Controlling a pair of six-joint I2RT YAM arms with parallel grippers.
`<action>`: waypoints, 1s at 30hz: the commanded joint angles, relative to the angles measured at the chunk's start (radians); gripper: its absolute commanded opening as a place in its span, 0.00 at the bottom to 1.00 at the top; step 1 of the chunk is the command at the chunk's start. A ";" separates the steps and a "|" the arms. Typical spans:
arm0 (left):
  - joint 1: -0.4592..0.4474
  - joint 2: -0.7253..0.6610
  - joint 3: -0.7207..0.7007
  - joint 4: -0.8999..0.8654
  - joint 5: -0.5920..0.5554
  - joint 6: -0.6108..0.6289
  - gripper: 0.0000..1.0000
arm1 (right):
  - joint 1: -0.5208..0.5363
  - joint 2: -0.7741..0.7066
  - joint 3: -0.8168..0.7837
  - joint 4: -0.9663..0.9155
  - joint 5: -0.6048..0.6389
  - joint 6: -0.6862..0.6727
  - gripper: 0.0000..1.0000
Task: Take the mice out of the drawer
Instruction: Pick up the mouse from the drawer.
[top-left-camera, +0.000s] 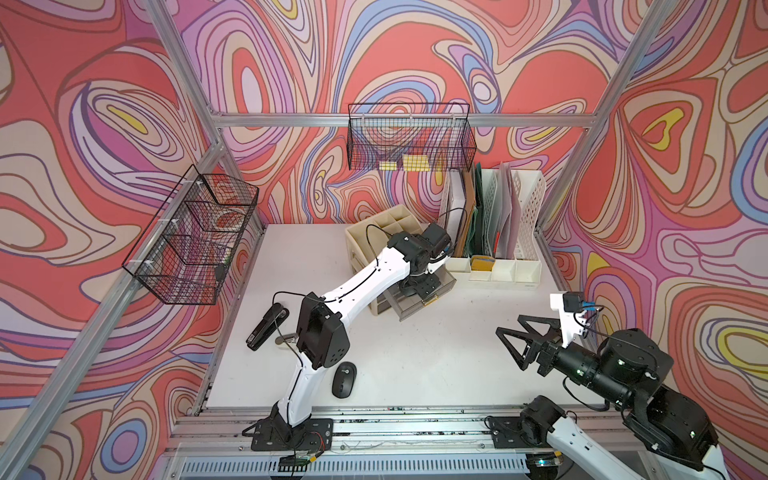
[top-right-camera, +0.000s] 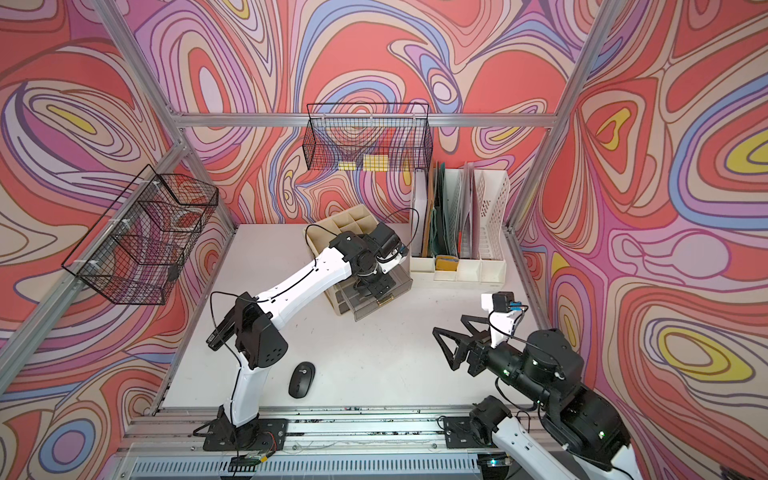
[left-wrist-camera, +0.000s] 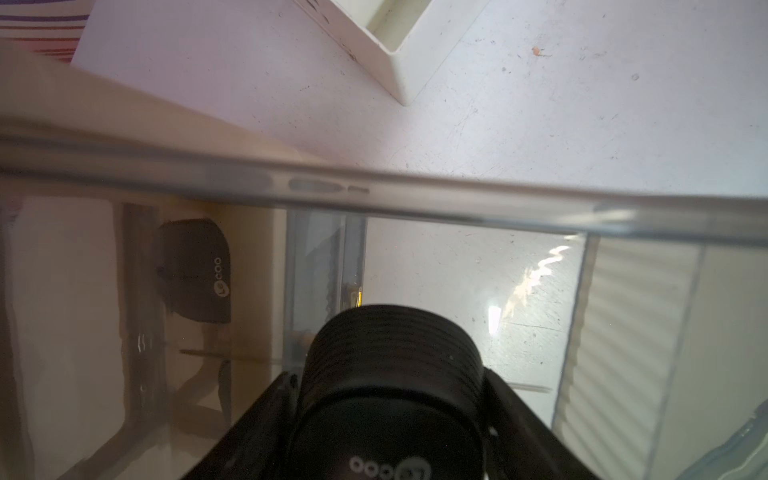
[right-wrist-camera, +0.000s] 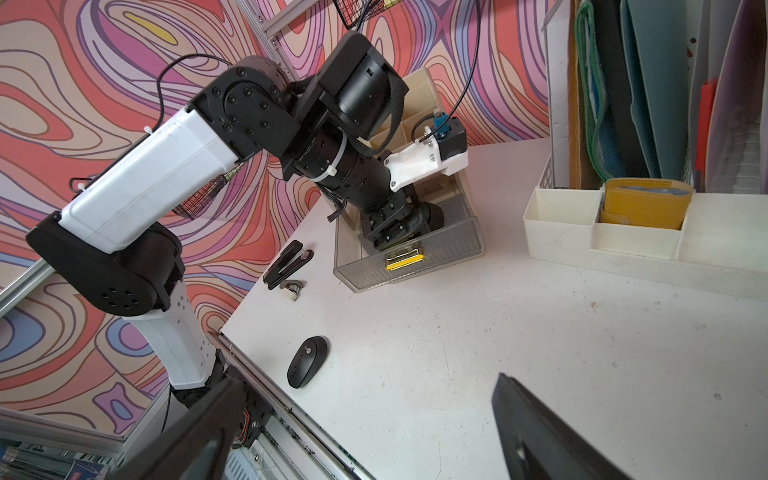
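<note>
My left gripper (top-left-camera: 419, 286) (left-wrist-camera: 390, 374) reaches down into the pulled-out clear drawer (top-left-camera: 409, 309) (right-wrist-camera: 415, 266) of the beige organiser. Its fingers (left-wrist-camera: 274, 399) press on both sides of a black mouse (left-wrist-camera: 390, 353) with a small white logo. A second mouse (left-wrist-camera: 199, 270) shows dimly through the clear plastic, deeper in the drawer. Another black mouse (top-left-camera: 344, 379) (top-right-camera: 301, 380) (right-wrist-camera: 306, 361) lies on the white table near the front edge, beside the left arm's base. My right gripper (top-left-camera: 508, 323) (top-right-camera: 448, 322) (right-wrist-camera: 369, 378) hovers open over the table's front right, holding nothing.
A black stapler (top-left-camera: 266, 326) (right-wrist-camera: 286, 262) and a small metal piece (right-wrist-camera: 291, 289) lie at the table's left. The beige organiser (top-left-camera: 374, 237) stands at the back, next to a white file rack (top-left-camera: 503, 232) with folders. Wire baskets (top-left-camera: 191, 237) (top-left-camera: 411, 139) hang on the frame.
</note>
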 joint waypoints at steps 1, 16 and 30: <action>0.016 0.040 -0.004 -0.074 -0.018 -0.034 0.73 | 0.002 0.005 -0.001 0.009 0.000 0.002 0.98; 0.005 -0.119 -0.071 0.031 0.084 -0.052 0.47 | 0.002 0.029 0.006 0.022 -0.011 -0.006 0.98; -0.047 -0.318 -0.133 0.086 0.011 -0.141 0.44 | 0.002 0.022 0.003 0.032 -0.021 0.008 0.98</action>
